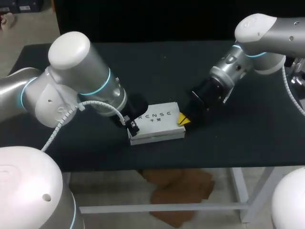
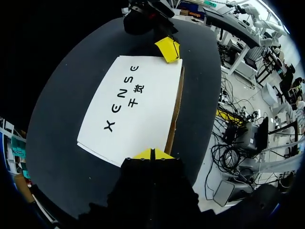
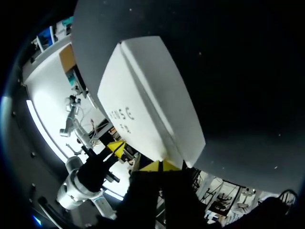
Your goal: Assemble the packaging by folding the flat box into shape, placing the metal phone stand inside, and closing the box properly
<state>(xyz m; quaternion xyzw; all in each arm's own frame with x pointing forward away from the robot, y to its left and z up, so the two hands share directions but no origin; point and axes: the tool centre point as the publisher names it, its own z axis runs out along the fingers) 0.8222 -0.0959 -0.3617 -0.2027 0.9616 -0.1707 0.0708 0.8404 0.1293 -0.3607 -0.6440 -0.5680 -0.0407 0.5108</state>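
White box [image 1: 157,125] lies flat on the black tabletop [image 1: 238,143], near the front edge, about midway along it. Its top face carries black lettering [image 2: 125,99]: one row of large spaced capitals with two smaller characters below the row. We note the print without reading it off. From the left wrist, a brown strip [image 2: 175,112] runs along one long side of the box. Our left hand [image 2: 151,153] sits at the box's left end, its yellow tips pressed together with only a thin line between them, meeting the near edge of the top face. We cannot see anything pinched between them. Our right hand [image 3: 159,165] is at the box's right end, tips likewise clenched together, resting against that end's upper edge. The two hands face each other across the length of the box.
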